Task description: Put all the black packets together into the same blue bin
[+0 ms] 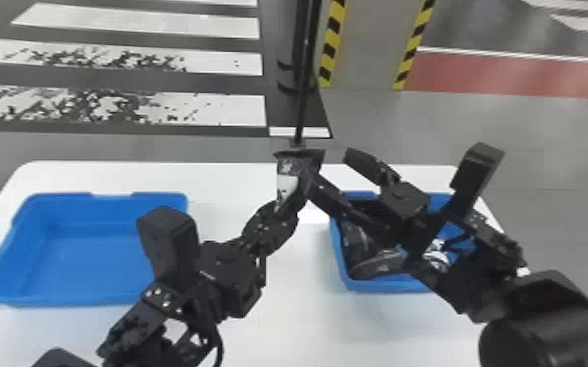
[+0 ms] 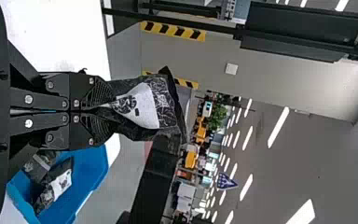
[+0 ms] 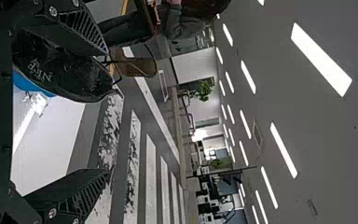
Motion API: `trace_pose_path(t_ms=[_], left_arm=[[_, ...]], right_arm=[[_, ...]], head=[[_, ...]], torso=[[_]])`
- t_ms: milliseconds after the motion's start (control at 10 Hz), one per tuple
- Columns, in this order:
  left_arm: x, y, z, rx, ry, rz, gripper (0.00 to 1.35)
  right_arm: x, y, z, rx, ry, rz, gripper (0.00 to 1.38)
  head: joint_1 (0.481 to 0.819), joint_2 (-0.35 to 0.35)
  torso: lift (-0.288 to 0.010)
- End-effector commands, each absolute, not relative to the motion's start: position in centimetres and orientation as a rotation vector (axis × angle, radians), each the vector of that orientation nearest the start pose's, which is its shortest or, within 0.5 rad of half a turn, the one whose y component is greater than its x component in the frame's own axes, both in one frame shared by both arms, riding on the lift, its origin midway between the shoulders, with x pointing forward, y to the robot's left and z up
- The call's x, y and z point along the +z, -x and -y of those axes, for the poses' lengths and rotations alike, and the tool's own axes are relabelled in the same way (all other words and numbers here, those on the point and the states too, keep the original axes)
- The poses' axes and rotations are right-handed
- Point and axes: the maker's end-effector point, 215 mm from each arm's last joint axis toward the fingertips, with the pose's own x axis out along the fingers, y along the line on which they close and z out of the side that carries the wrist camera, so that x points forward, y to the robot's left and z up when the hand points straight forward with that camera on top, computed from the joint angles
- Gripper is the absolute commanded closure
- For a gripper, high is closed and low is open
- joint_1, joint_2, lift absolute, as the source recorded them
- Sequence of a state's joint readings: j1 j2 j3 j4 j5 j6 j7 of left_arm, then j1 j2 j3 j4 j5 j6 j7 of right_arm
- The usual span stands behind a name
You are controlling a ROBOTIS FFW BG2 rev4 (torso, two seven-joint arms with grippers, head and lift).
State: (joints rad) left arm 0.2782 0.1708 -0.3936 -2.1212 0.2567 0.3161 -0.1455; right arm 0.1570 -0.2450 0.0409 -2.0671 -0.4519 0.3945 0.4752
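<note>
The left gripper (image 1: 285, 209) is clenched on a glossy, creased black packet (image 1: 303, 165) with a pale triangular panel, above the table between the two bins. Its flat, ribbed fingers pinch the narrow, gathered end, and the crinkled film widens away from them. The right gripper (image 1: 329, 168) is released, its two flat black fingers spread wide, with one just beside the held packet; whether they touch, I cannot tell.

On the right of the smooth white table (image 1: 283, 302), a rectangular blue plastic bin (image 1: 356, 284) holds more shiny black packets (image 1: 376, 263), some with white patches, lying loosely against each other below the right arm. On the left sits a shallow blue bin (image 1: 78, 297) with sloping walls and rounded corners. A slim black pole (image 1: 301, 73) stands upright beyond the table's far edge.
</note>
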Motion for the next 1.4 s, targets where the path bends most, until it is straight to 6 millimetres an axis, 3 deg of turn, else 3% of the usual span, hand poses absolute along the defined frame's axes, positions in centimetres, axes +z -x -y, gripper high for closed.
trace_pose_path(t_ms=[0, 300, 400, 600, 1000, 1100, 1200, 1300], left_arm=[[-29.0, -43.1, 2.7, -0.665, 0.194, -0.103, 1.21], [-29.0, -43.0, 3.1, -0.674, 0.191, -0.106, 1.21], [-29.5, -43.1, 3.1, -0.671, 0.184, -0.118, 1.21], [-29.3, -43.1, 3.3, -0.675, 0.174, -0.112, 1.21], [-28.7, -43.1, 3.1, -0.669, 0.170, -0.087, 1.21], [-28.4, -43.2, 2.8, -0.663, 0.171, -0.073, 1.21], [-28.3, -43.2, 2.8, -0.662, 0.171, -0.068, 1.21], [-28.3, -43.3, 2.5, -0.656, 0.168, -0.064, 1.21]], right_arm=[[-26.3, -50.1, 10.2, 0.716, -0.240, -0.060, 0.13], [-26.9, -50.4, 9.3, 0.733, -0.266, -0.071, 0.17], [-25.2, -49.7, 7.3, 0.783, -0.282, -0.035, 0.17], [-24.2, -48.8, 4.0, 0.858, -0.330, -0.031, 0.17], [-24.5, -48.8, 4.0, 0.855, -0.314, -0.036, 0.26], [-24.4, -48.8, 4.2, 0.850, -0.298, -0.032, 0.33], [-24.7, -48.9, 4.6, 0.841, -0.276, -0.049, 0.60], [-24.7, -48.8, 4.7, 0.836, -0.272, -0.054, 1.00]], head=[[0.695, -0.145], [0.695, -0.153], [0.695, -0.150], [0.695, -0.127], [0.695, -0.088], [0.695, -0.087], [0.695, -0.087], [0.695, -0.087]], torso=[[-0.110], [-0.110], [-0.110], [-0.110], [-0.110], [-0.110], [-0.110], [-0.110]])
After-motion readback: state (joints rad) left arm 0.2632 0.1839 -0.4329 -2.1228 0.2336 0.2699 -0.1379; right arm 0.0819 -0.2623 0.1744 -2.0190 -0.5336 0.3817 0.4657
